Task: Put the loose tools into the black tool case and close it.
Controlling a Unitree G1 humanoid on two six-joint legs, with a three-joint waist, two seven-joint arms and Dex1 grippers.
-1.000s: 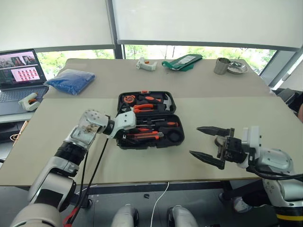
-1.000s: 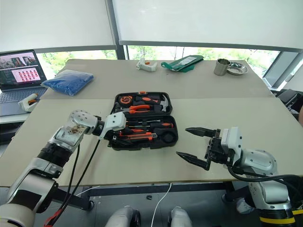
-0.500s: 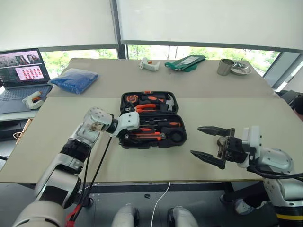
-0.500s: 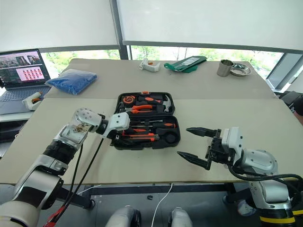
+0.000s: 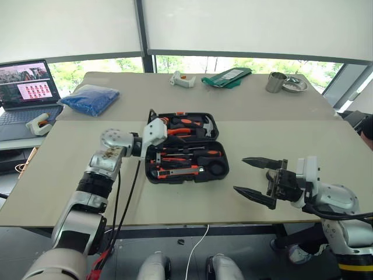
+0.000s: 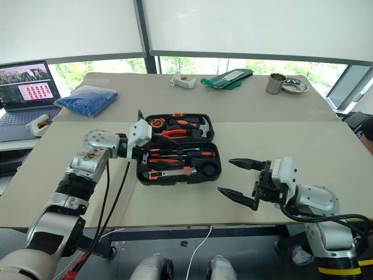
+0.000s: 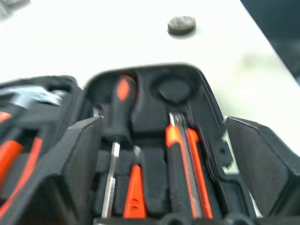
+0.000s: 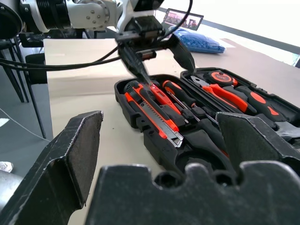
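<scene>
The black tool case (image 5: 186, 146) lies open on the counter (image 5: 280, 134), at mid-width, lid half toward the window. The lid half holds pliers (image 5: 182, 132), a hammer (image 5: 205, 122) and a tape measure (image 5: 159, 123). The near half holds two screwdrivers (image 8: 185, 97), a utility knife (image 8: 152, 114) and a slim orange tester (image 5: 175, 159), each but the knife seated in a moulded slot. A small grey tape roll (image 7: 181, 24) lies on the counter outside the case, near the right tool.

Left tool (image 6: 140, 135): raised above the left edge of the case, fingers spread, nothing between them. In the right wrist view its fingers (image 8: 136, 63) hang apart just over the near half.

Right tool (image 5: 256, 178): to the right of the case and well apart from it, above the counter's front edge, pointing toward the case, fingers spread wide, nothing held.

At the far side of the counter: a blue bag (image 5: 90, 98), a green pouch (image 5: 224, 76), a metal cup (image 5: 275, 82). A laptop (image 5: 26, 93) stands at far left
</scene>
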